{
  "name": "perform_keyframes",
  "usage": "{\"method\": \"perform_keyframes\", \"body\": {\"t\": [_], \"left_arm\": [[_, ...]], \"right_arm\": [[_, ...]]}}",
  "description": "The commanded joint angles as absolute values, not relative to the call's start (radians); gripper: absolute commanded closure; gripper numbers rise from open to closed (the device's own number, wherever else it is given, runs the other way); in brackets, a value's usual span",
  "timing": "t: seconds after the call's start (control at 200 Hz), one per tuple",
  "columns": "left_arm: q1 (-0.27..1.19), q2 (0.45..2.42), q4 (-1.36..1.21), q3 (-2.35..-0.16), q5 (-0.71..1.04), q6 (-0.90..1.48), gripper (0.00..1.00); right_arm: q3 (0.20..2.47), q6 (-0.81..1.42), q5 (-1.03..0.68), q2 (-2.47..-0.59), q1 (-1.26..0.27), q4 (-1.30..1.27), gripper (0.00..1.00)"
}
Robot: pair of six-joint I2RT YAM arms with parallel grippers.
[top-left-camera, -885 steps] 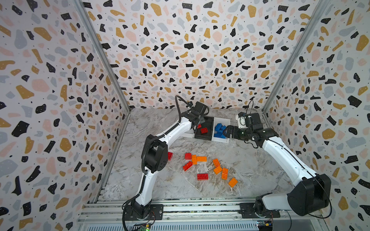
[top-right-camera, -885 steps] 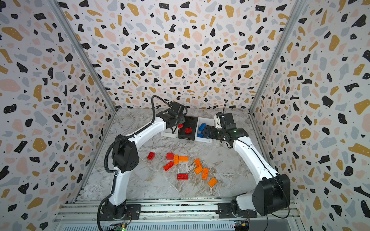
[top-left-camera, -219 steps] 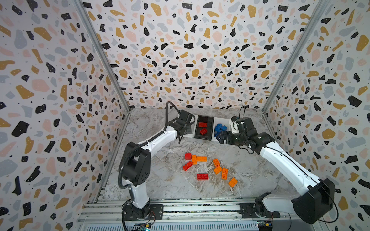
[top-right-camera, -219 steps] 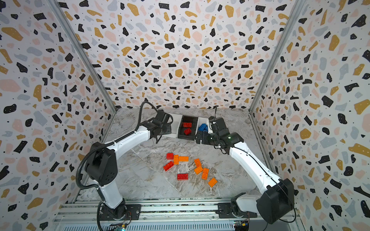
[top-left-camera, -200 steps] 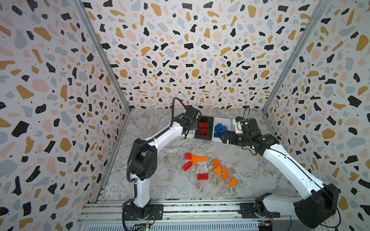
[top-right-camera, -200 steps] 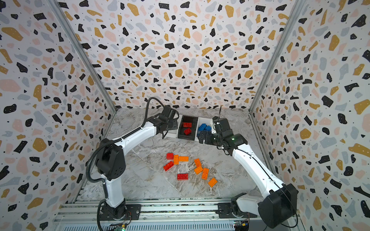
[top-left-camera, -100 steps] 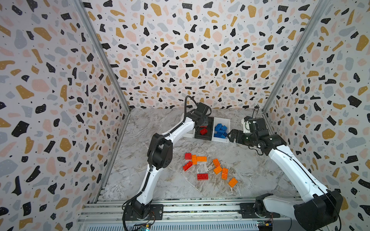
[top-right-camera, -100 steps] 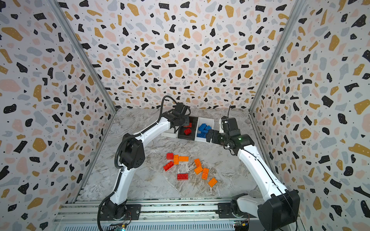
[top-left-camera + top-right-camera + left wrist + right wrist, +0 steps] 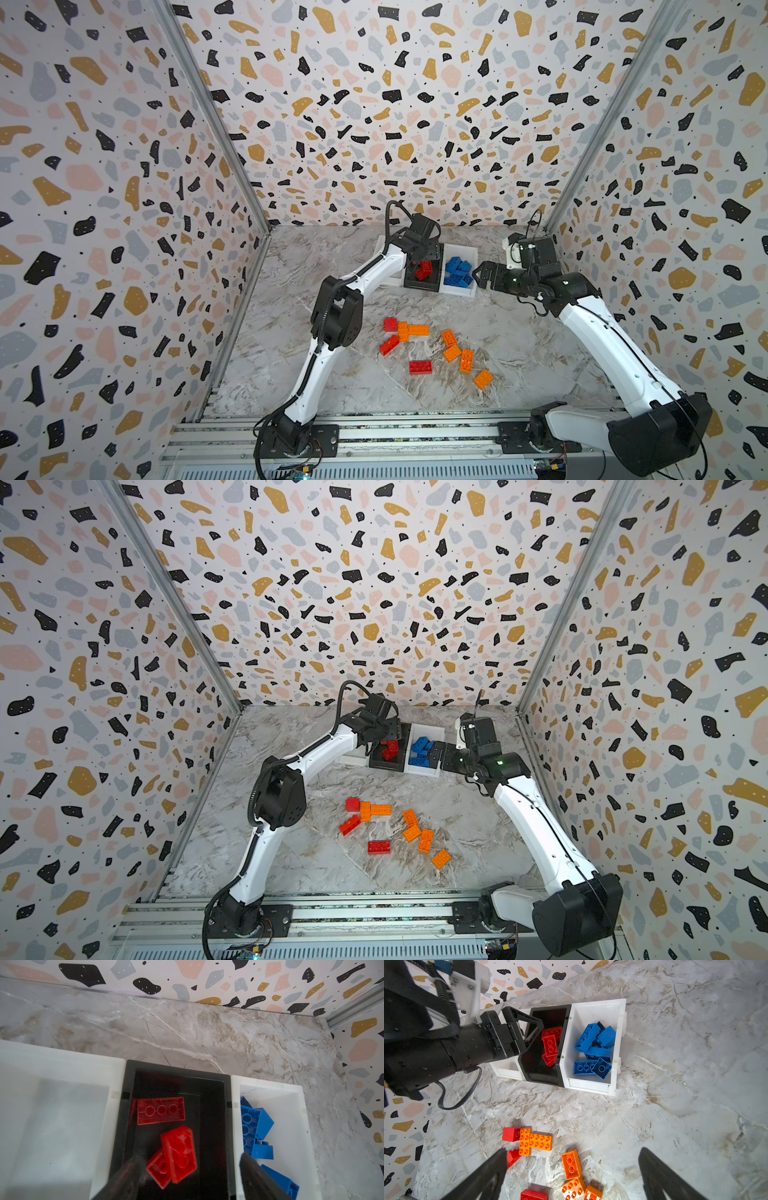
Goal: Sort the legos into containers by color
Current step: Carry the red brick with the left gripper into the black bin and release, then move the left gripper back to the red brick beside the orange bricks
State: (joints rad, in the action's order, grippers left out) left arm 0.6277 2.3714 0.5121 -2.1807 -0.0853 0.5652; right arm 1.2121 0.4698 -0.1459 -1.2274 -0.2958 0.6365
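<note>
Table (image 9: 519, 340): marble, carries everything. Containers (image 9: 428, 773): three joined bins.

Left claw (image 9: 189, 1159): directly above the black middle bin (image 9: 176, 1068), jaws well apart, gripping nothing.

Right claw (image 9: 573, 1151): spread wide, empty, just beside the blue-filled bin (image 9: 588, 1084).

Loose legos (image 9: 451, 353), red and orange, lie below both claws, toward the arm bases. The orange ones are judged nearer the right claw. One orange brick (image 9: 571, 1164) lies lengthwise along that claw's reach.

The red brick (image 9: 178, 1155) under the left claw is blurred, so settled or falling cannot be determined. The left white bin is largely hidden by the arm in both top views.
</note>
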Motion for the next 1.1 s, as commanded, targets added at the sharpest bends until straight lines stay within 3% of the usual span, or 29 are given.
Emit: {"method": "perform_keyframes", "body": {"t": [0.0,0.265,0.686,0.876,1.096], "left_arm": [[0.624,2.373,0.532,-2.245,-0.08,0.566,0.18],[0.627,2.191,0.593,-2.049,-0.15,0.54,0.18],[0.668,1.605,0.463,-1.125,-0.258,0.683,0.18],[0.774,1.546,0.432,-0.979,-0.305,0.754,0.18],[0.793,1.576,0.385,-0.96,-0.332,0.769,0.18]], "right_arm": [[1.236,0.467,-0.141,-1.208,-0.291,0.638,0.01],[1.179,0.479,-0.177,-1.187,-0.291,0.608,0.01],[1.092,0.475,-0.258,-1.18,-0.326,0.572,0.01],[1.11,0.48,-0.246,-1.213,-0.405,0.572,0.01],[1.105,0.492,-0.219,-1.183,-0.44,0.587,0.01]]}}
